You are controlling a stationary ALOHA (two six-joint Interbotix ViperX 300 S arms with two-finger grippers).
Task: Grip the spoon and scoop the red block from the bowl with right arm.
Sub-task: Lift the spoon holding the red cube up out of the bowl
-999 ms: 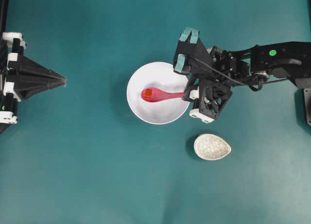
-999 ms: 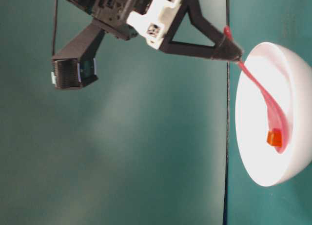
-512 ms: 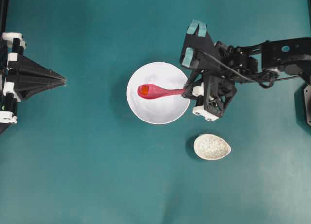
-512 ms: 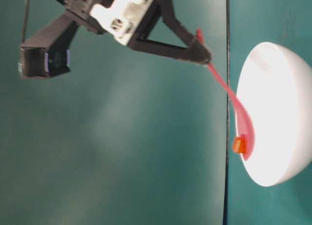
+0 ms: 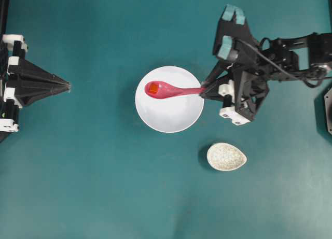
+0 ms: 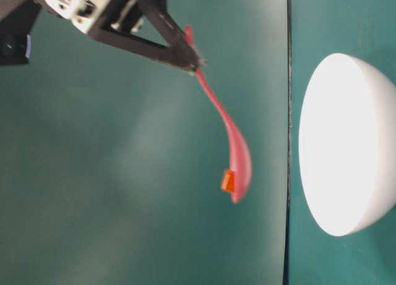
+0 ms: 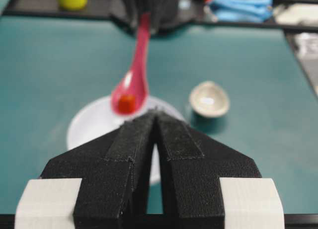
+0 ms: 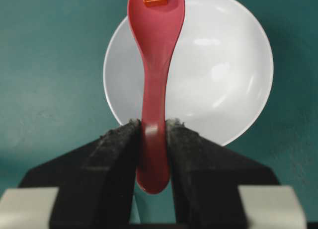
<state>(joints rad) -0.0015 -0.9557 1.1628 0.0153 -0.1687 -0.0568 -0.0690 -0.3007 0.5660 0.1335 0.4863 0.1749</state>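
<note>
While the red block (image 5: 154, 87) rides it, the right pincer (image 5: 204, 90) clamps the spoon (image 5: 171, 89).

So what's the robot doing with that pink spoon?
The right hand is pinching the handle of the glossy pink plastic spoon. The tiny red-orange block sits in the spoon's scoop, held in the air clear above the big round white bowl. The scooping looks done. The left hand is shut, off to the side, touching nothing. A small speckled cream dish sits on the table nearby.

Light: bright, even.
Glare: large white round bowl (image 6: 346, 144) blown out at table level.
Blur: clutter behind the bowl in the left wrist view.
</note>
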